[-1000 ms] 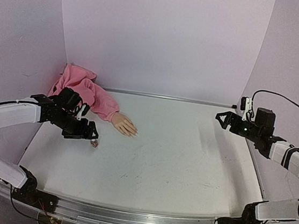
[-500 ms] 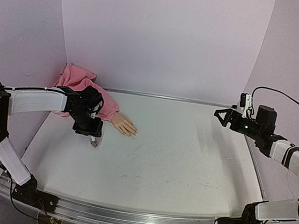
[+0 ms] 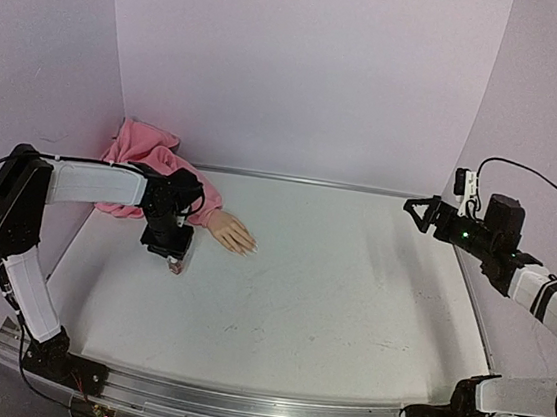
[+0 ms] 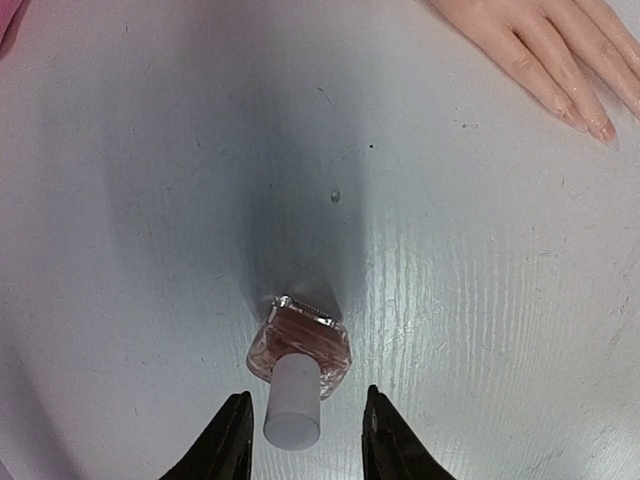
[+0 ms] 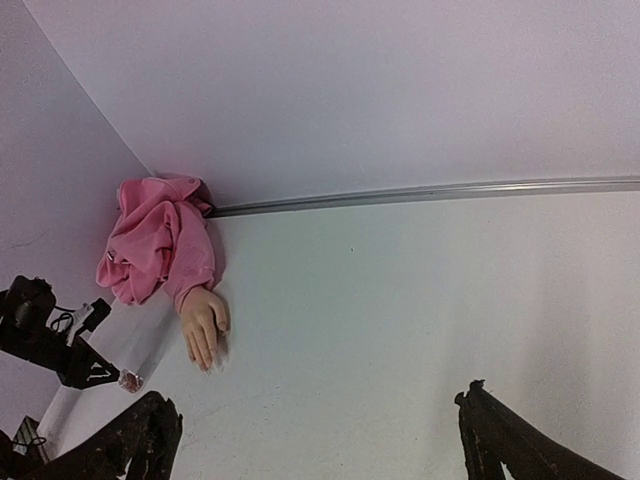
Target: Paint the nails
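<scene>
Nails [image 4: 600, 130]: lay on the mannequin hand [image 3: 230, 232] near the far-left corner of the surface [image 3: 348, 307]; no fresh paint could be made out.
Polish bottle [image 4: 299, 350]: stood capped, near the hand, toward the left edge.
Left jaws: spread, straddling the white cap without touching it.
Change: the left arm [image 3: 90, 182] had swung from a low sideways reach to hang over the bottle.
Right jaws: spread wide, idle above the right edge.
Meaning: the bottle grasp looked imminent; painting had not begun.
</scene>
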`<state>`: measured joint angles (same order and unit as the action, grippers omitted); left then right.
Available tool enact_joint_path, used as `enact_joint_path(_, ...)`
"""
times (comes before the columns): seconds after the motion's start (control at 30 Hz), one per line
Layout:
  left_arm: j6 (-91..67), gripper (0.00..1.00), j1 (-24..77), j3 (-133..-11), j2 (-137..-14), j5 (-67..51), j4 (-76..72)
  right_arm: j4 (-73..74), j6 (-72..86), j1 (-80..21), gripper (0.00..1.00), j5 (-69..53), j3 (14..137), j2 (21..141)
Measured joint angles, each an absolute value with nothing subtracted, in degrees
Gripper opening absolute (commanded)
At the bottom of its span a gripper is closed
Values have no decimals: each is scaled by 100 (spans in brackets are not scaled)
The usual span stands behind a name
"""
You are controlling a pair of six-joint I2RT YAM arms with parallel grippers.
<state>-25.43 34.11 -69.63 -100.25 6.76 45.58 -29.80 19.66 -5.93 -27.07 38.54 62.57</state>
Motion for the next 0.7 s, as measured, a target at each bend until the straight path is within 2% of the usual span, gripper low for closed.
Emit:
enact_joint_path(0.57, -2506, 16, 3413, -7039, -10267, 762, 4565, -2954, 1984, -593, 98, -2724, 3863, 6324)
enact_joint_path(0.7, -2460, 9, 3413, -7050, -10283, 751, 4560, -2923, 1999, -617, 98, -2674, 3863, 6399)
